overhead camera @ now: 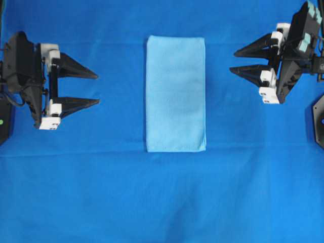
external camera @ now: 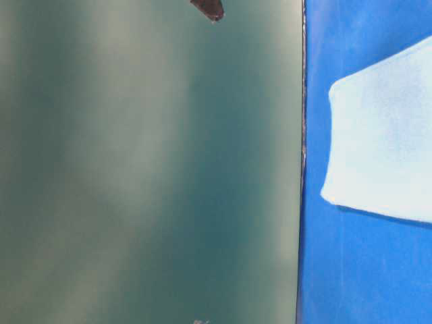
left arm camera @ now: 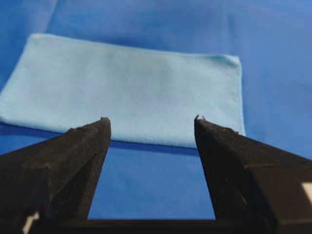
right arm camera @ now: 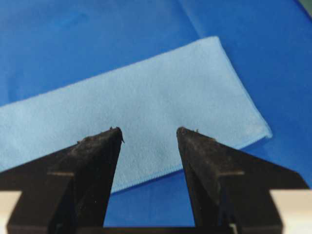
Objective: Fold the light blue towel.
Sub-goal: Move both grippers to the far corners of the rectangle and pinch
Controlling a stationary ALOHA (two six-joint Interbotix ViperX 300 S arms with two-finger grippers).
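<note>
Deep blue table cloth (overhead camera: 162,202) covers everything you work on, and the light blue towel (overhead camera: 175,93) lies flat at its middle as a tall, narrow rectangle. From overhead you see both arms at once: your left gripper (overhead camera: 97,88) and right gripper (overhead camera: 232,61) point inward at the towel from either side, each well apart from it, jaws spread wide and holding nothing. Your wrist views add what overhead cannot: the fine hem along the towel's near edge, seen between the black fingers (left arm camera: 78,156). The table-level view gives you mostly a blurred green panel (external camera: 148,169) and one end of the towel. No writing is readable anywhere.
</note>
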